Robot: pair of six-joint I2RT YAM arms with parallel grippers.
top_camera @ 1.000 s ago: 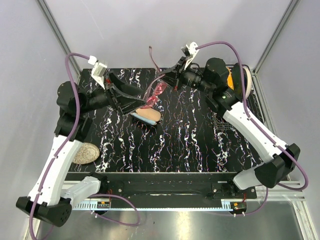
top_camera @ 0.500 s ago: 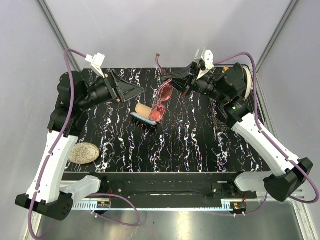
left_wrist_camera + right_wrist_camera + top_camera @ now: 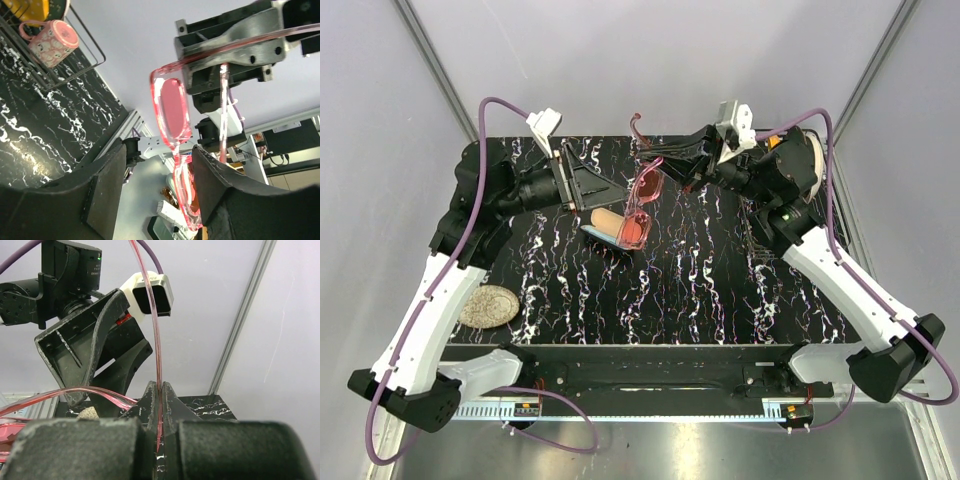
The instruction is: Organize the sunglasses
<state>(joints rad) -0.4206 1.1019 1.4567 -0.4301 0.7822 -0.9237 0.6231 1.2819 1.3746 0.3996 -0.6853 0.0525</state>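
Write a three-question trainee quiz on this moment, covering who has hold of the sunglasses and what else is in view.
1. True or false: the left gripper is open, its fingers apart.
2. Which gripper is shut on a slim arm of the translucent pink-framed sunglasses? A) left alone B) right gripper alone C) both
3. Fill in: in the left wrist view, the pink patterned mug sits in a black wire ___.

Key: 1 true. 2 B. 3 rack.
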